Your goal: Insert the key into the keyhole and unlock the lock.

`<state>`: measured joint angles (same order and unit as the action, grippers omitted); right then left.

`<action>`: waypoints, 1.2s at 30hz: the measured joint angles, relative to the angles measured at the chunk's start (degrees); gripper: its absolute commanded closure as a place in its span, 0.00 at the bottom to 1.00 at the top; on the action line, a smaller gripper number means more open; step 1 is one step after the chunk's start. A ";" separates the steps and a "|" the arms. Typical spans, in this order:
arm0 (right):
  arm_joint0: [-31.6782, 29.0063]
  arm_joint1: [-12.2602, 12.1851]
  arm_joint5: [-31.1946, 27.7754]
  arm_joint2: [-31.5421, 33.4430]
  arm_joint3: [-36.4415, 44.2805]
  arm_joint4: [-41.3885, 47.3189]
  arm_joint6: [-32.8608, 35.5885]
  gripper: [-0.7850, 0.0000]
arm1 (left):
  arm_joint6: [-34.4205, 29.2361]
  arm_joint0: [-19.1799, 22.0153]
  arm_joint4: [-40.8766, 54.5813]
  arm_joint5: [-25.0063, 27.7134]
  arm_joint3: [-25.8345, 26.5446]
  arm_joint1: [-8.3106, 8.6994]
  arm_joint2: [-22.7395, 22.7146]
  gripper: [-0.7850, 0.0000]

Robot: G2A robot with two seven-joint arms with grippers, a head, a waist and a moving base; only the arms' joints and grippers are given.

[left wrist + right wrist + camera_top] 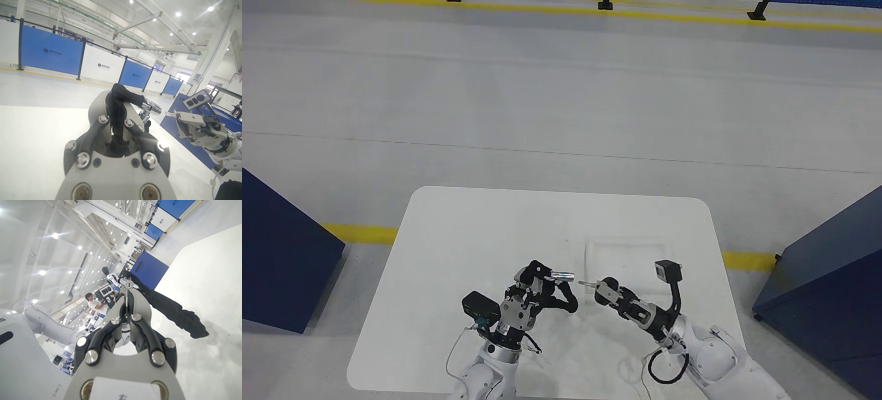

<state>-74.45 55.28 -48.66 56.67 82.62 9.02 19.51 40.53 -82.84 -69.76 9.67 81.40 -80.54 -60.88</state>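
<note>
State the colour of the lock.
The lock is shiny silver; left wrist view shows it best.

Bright, even light from ceiling lamps (209, 8), which flare in starbursts, washes out the white table (442, 250).

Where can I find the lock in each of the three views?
Top view: lock above the white table, beside the key.
Left wrist view: lock gripped in the left end effector.
Right wrist view: its keyhole faces the key tip.
Shared landmark: the key, aimed at it.
</note>
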 measured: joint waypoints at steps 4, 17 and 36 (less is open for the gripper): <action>0.32 0.34 0.51 0.07 -0.05 -0.17 0.35 1.00 | 0.00 0.00 0.00 0.00 0.00 0.00 0.00 1.00; 1.24 1.47 1.78 0.13 -0.55 -0.18 0.93 1.00 | 0.00 0.00 0.00 0.00 0.00 0.00 0.00 1.00; 1.77 2.58 2.20 0.72 -1.62 1.43 4.11 1.00 | 0.00 0.00 0.00 0.00 0.00 0.00 0.00 1.00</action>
<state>-72.68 57.86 -46.46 57.39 81.00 10.45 23.62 40.53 -82.84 -69.76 9.67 81.40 -80.54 -60.88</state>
